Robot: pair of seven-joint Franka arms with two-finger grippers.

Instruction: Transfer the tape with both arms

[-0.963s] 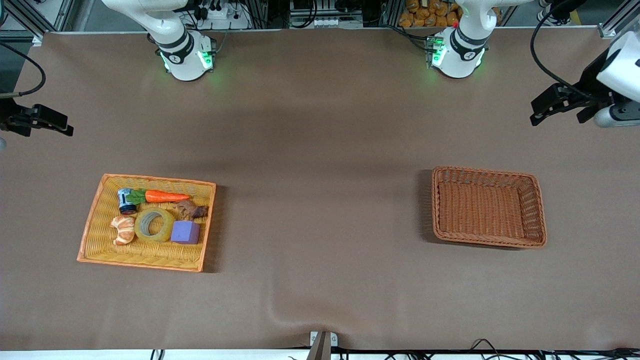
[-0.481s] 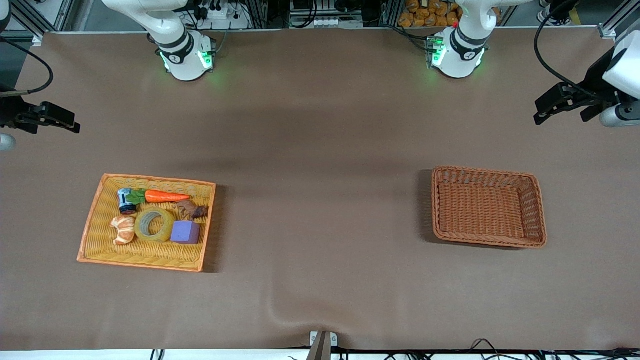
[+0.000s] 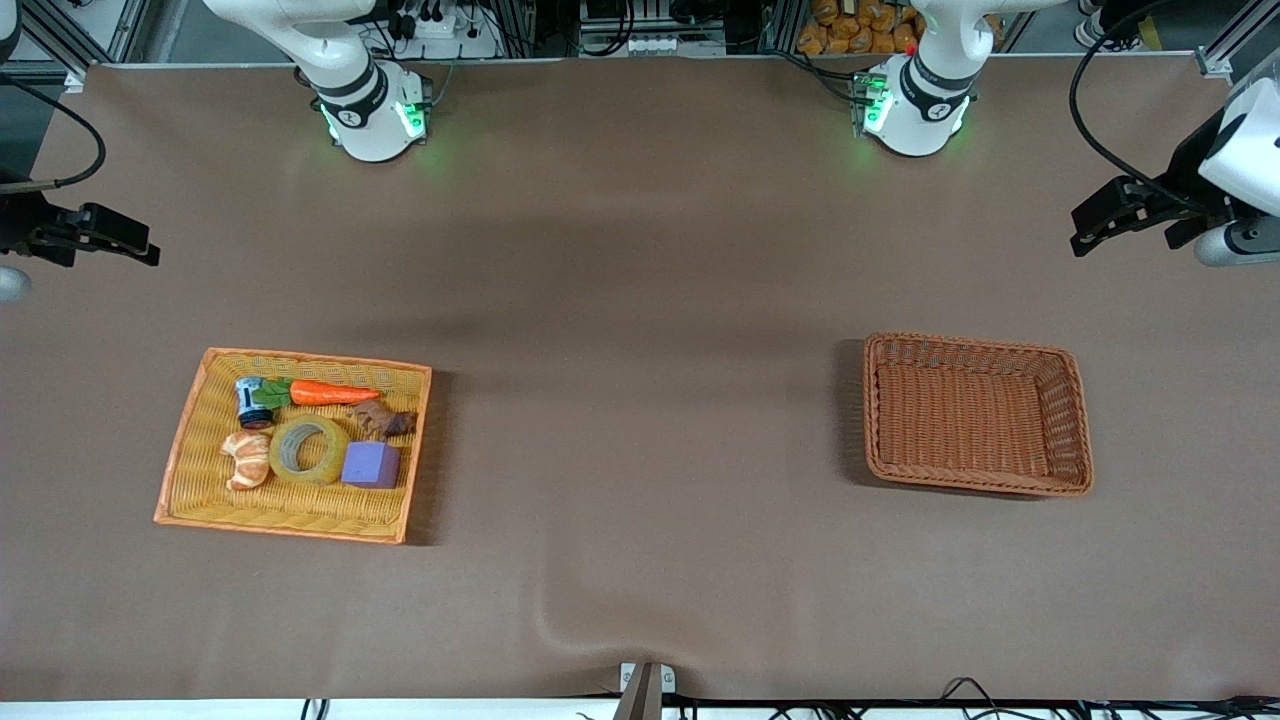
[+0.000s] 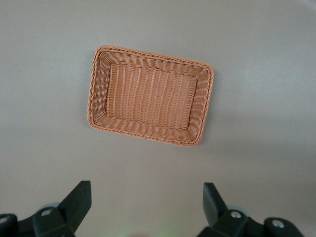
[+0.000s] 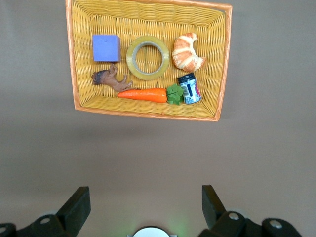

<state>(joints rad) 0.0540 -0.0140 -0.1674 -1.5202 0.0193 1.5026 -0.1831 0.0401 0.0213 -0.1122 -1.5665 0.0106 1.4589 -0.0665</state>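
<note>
The tape (image 3: 308, 450) is a yellowish translucent ring lying flat in the yellow wicker basket (image 3: 200, 505) toward the right arm's end of the table, between a croissant and a purple cube. It also shows in the right wrist view (image 5: 147, 57). My right gripper (image 3: 140, 252) is open and empty, high over the bare table at that end; its own view shows the jaws wide apart (image 5: 145, 200). My left gripper (image 3: 1083, 238) is open and empty, high over the table at the left arm's end (image 4: 147, 197).
The yellow basket also holds a croissant (image 3: 246, 459), a purple cube (image 3: 371, 465), a carrot (image 3: 330, 393), a small jar (image 3: 250, 402) and a brown toy figure (image 3: 385, 421). An empty brown wicker basket (image 3: 1075, 420) sits toward the left arm's end, seen too in the left wrist view (image 4: 98, 89).
Over the last second the right gripper shifted slightly inward over the table and the left gripper edged a little; since half a second ago both are nearly still. Nothing in the baskets moved.
</note>
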